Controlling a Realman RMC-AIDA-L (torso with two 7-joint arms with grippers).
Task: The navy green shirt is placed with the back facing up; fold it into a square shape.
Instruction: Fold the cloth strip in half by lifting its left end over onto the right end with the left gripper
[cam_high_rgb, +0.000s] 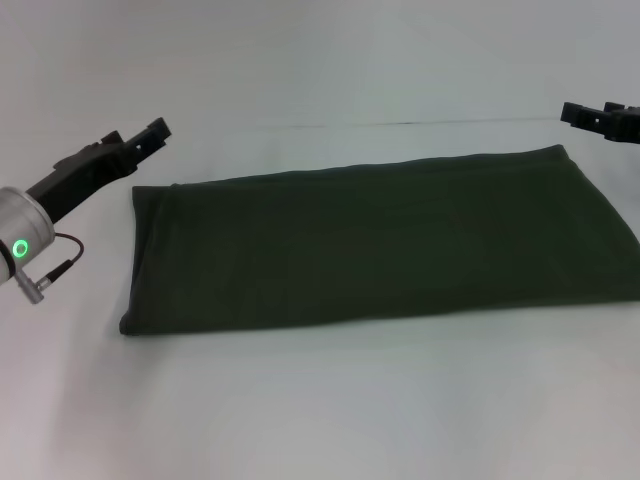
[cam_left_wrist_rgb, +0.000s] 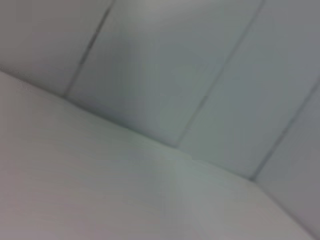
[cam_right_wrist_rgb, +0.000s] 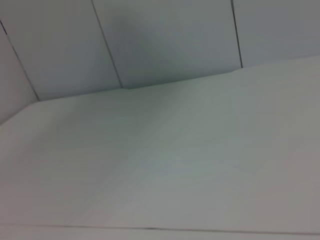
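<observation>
On a white tabletop (cam_high_rgb: 320, 420), the navy green shirt (cam_high_rgb: 380, 240) lies flat as a long, dark band, its sleeves tucked out of sight and its plain side up, running from the robot's left across to the right edge of the head view. No lettering shows. The cloth looks already folded lengthwise, so what remains, by the look of it, is to bring the ends together to make a square.

Both arms are held clear of the fabric, a stance that seems meant to leave the cloth undisturbed. The left gripper (cam_high_rgb: 150, 133) hovers above the table just off the shirt's far left corner, pointing inward; whether its jaws are spread or pressed together cannot be told. The right gripper (cam_high_rgb: 600, 118) hangs beyond the far right corner, only partly in frame, and its jaws too cannot be read. Neither touches the shirt.

Both wrist cameras show only bare table and a panelled wall (cam_right_wrist_rgb: 165, 40), which fits grippers raised and tilted away from the cloth.
</observation>
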